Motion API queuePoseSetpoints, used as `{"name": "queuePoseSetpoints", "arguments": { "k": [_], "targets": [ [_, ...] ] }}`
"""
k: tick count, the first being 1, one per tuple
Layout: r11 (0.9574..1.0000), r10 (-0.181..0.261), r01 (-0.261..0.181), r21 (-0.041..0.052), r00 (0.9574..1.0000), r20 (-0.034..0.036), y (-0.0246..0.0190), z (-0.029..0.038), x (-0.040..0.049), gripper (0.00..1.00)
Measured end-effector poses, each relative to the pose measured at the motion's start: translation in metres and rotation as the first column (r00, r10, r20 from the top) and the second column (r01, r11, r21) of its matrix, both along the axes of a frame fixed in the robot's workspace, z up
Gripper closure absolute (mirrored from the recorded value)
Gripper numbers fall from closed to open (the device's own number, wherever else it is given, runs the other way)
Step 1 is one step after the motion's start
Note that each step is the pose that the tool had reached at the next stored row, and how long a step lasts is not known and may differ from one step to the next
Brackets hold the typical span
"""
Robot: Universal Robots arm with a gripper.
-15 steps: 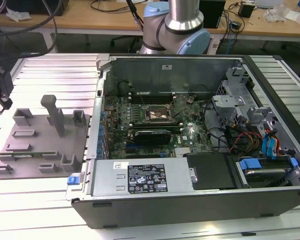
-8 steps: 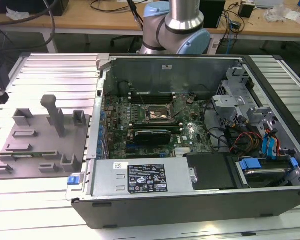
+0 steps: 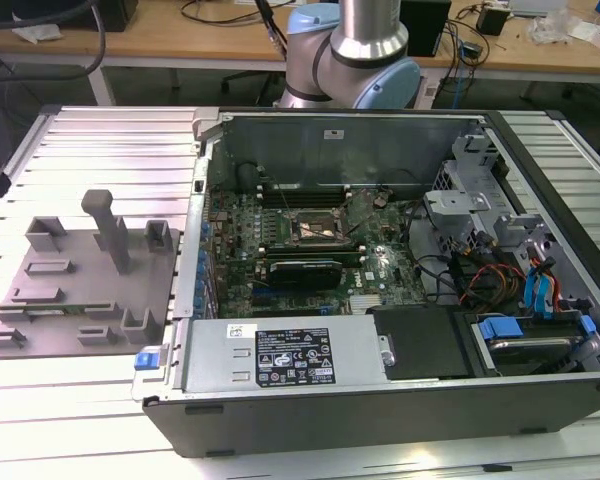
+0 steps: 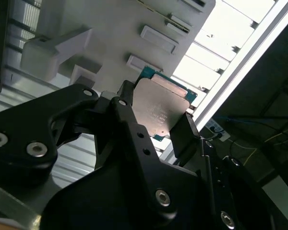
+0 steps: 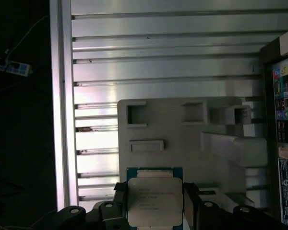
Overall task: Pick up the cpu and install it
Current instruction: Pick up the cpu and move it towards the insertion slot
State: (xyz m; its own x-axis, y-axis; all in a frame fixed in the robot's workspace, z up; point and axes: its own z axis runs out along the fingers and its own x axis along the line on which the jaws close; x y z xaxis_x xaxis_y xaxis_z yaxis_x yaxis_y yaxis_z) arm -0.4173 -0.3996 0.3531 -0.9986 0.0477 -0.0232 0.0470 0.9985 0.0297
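The cpu (image 5: 154, 201) is a small square chip with a silvery top plate and a green edge. In both wrist views it sits between the two black fingers of my gripper (image 5: 154, 205), which is shut on it. In the second wrist view the cpu (image 4: 161, 108) is tilted, with a finger (image 4: 184, 138) pressing on one side and the gripper (image 4: 158, 120) closed around it. The chip hangs well above the grey fixture (image 5: 192, 143). In the exterior view the open computer case (image 3: 380, 135) shows the motherboard's dark square socket (image 3: 320, 228) near its middle.
The grey fixture (image 3: 80, 290) with posts and pockets lies on the slatted metal table (image 3: 110, 140) at the exterior view's left of the case. A large silver box with a white label (image 3: 285, 352) fills the case's front. Cables and drive bays (image 3: 510, 270) crowd its right side.
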Motion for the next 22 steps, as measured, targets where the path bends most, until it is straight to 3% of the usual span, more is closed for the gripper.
{"name": "queuePoseSetpoints", "arguments": {
  "k": [6,9,22],
  "targets": [
    [1.0,0.0,0.0,0.0,1.0,0.0005,0.0004,0.0092,-0.0004,0.45],
    [1.0,0.0,0.0,0.0,1.0,0.0005,0.0007,0.0183,-0.0004,0.45],
    [1.0,0.001,-0.001,0.0008,1.0,0.0014,0.0008,0.0338,-0.0004,0.45]
  ]
}}
